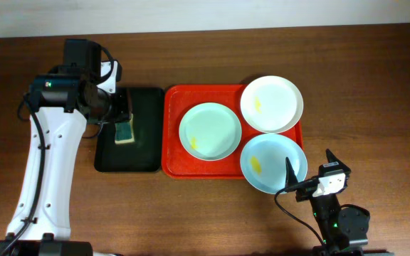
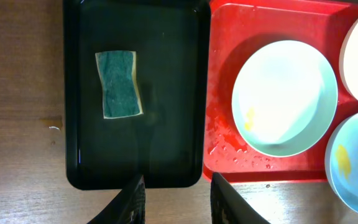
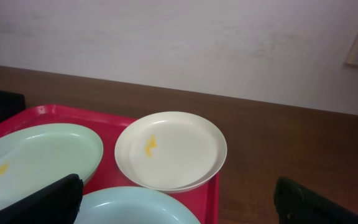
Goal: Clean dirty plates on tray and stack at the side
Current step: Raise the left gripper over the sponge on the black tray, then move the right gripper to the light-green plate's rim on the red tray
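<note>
Left gripper (image 2: pixel 176 190): parted a moderate way, empty, hung high over the near rim of the black tray (image 2: pixel 166 155). Ahead and left of its fingers, a green-topped sponge (image 2: pixel 119 84) lying flat in that tray (likely parked there for the wiping to come). Ahead and to the right, the red tray (image 2: pixel 229 25), beaded with water, carrying the dirty plates; nearest, a greenish plate (image 2: pixel 284 93) with a yellow smear.

Right gripper (image 1: pixel 310 167): spread wide, nothing held, raised by the tray's corner, seemingly placed to steady or take a plate. Directly before it, a blue plate (image 1: pixel 272 162) overhanging the rim. Beyond that, a white plate (image 3: pixel 173 149), also smeared yellow. Nothing stacked aside yet.

Underneath, a dark brown wood-grain table (image 1: pixel 205 220). Behind, a plain pale wall (image 3: pixel 179 37).
</note>
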Tool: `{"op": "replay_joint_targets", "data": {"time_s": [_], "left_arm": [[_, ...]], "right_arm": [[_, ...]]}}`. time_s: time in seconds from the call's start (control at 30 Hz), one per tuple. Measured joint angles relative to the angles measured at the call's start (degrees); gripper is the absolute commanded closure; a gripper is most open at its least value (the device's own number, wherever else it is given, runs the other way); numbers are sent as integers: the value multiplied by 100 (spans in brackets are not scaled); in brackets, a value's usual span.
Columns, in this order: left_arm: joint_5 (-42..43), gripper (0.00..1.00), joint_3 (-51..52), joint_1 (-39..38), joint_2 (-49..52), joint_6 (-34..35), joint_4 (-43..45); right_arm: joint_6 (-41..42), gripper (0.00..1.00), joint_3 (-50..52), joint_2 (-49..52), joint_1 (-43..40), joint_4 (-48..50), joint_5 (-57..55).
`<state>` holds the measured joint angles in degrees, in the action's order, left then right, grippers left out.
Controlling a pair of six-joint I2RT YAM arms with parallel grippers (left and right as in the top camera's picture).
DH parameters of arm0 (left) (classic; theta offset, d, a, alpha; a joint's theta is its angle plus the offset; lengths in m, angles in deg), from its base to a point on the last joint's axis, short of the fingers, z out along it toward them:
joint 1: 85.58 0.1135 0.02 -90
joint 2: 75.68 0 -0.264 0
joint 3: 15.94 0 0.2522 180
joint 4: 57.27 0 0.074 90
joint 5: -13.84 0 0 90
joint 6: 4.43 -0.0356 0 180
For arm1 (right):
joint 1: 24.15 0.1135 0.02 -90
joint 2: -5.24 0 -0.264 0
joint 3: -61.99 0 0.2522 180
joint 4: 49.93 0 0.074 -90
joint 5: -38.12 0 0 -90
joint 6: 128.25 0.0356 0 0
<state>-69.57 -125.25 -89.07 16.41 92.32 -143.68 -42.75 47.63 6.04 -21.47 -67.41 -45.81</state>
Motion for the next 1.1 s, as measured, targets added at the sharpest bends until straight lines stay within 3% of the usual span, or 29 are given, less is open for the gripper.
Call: {"op": "replay_joint_targets", "data": {"time_s": [0.73, 0.9, 1.07, 1.1], "left_arm": [[0, 66, 0, 0, 0, 0, -83], [0, 68, 0, 0, 0, -2, -256], [0, 77, 0, 0, 0, -7, -280], [-2, 84, 0, 0, 0, 0, -313]], "right_arm": [[-2, 1, 0, 0, 0, 7, 0], [0, 1, 0, 0, 0, 81, 505], [22, 1, 0, 4, 0, 590, 1451], [149, 1, 0, 4, 0, 588, 1613]]}}
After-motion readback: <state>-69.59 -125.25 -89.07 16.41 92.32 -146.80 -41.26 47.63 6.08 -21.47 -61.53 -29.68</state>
